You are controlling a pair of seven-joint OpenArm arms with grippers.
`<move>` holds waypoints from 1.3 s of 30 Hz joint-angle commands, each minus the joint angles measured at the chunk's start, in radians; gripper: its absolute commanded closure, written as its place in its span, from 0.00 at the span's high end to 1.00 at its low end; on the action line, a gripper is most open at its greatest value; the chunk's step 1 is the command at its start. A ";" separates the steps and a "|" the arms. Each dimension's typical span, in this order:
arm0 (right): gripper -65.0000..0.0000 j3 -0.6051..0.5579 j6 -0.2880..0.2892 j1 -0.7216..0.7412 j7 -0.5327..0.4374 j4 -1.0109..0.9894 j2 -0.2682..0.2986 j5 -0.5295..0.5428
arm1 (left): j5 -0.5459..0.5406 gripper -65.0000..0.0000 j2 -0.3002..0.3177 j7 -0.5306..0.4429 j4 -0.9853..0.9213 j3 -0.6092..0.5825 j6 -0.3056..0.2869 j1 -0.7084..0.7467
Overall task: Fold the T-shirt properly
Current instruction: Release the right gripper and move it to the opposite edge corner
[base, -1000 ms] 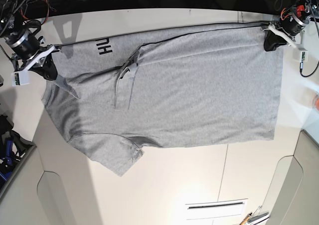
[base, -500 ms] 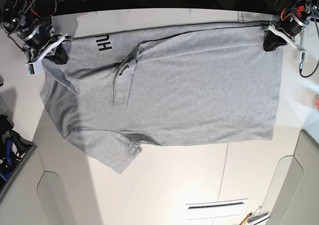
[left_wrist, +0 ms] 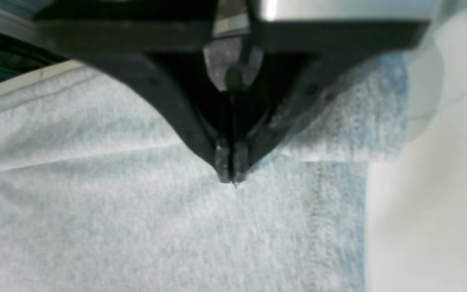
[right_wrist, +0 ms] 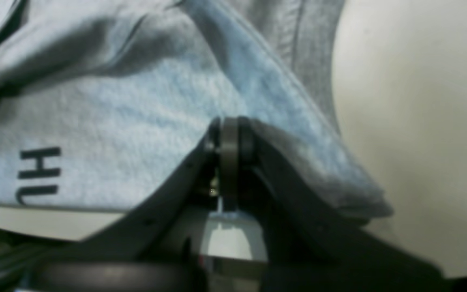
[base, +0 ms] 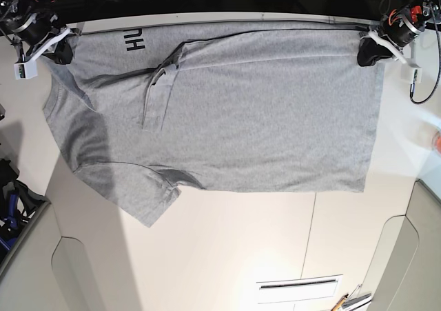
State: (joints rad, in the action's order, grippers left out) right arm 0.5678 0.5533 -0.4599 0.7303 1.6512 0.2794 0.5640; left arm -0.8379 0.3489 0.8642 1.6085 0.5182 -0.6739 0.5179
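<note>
The left pincer point(left_wrist: 230, 176) is clenched tight on the grey T-shirt point(base: 241, 111). Its two black tips press together with a fold of cloth between them, just beside the stitched hem. In the base view this left pincer point(base: 365, 52) sits at the top right, holding the bottom corner of the shirt near the far edge of the desk point(base: 241, 249).

The right pincer point(right_wrist: 228, 136) is clenched too. Grey cloth drapes over its tips and hangs down on both sides, so it is grasping the T-shirt at the shoulder end. Close to it, black letters point(right_wrist: 39, 174) show on the cloth, an H and part of a U. In the base view the right pincer point(base: 60, 52) is at the top left, and the black letters point(base: 134, 42) lie just beside it along the top edge of the shirt.

Between the two pincers the top edge of the T-shirt is pulled into a nearly straight line along the far side of the desk. The rest of the shirt lies spread flat on the white desk. One sleeve point(base: 148, 197) sticks out at the lower left. A wrinkled fold of cloth point(base: 162, 83) runs down near the letters. The straight hem is on the right side. An orange thing point(base: 437, 140) peeks in at the right edge, well apart from the shirt.
</note>
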 commanded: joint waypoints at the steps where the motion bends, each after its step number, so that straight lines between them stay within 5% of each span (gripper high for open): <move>1: 0.00 0.011 0.000 0.006 -0.014 0.017 0.012 0.033 | -0.002 0.00 0.008 0.021 0.005 0.001 -0.004 0.007; 4: 0.00 0.013 0.000 0.018 -0.015 0.032 0.011 0.072 | -0.021 0.04 0.009 0.023 0.006 0.001 -0.015 -0.011; 7: 0.00 0.014 0.000 0.038 -0.015 0.072 0.012 0.080 | -0.039 0.29 0.009 0.023 0.010 0.001 -0.024 -0.038; 9: 0.14 0.014 0.000 0.058 -0.016 0.109 0.012 0.079 | -0.050 0.38 0.009 0.023 0.017 0.001 -0.024 -0.056; 12: 0.24 0.013 0.000 0.113 -0.024 0.162 0.012 0.072 | -0.053 0.38 0.009 0.023 0.035 0.001 -0.024 -0.085; 23: 0.24 0.011 0.000 0.433 -0.091 0.115 0.013 -0.120 | -0.053 0.38 0.009 0.016 0.061 0.001 -0.024 -0.172; 31: 0.48 -0.142 -0.001 0.661 -0.135 -0.320 0.107 -0.224 | -0.052 0.38 0.009 0.015 0.061 0.001 -0.024 -0.188; 39: 0.49 -0.245 -0.006 0.821 -0.192 -0.699 0.144 -0.276 | -0.052 0.38 0.009 0.016 0.061 0.001 -0.024 -0.188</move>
State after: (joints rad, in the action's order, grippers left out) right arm 0.3210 0.5434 0.3374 0.5564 0.9379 0.4042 0.2771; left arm -0.8722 0.3435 0.8974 1.6539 0.5137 -0.6930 0.3347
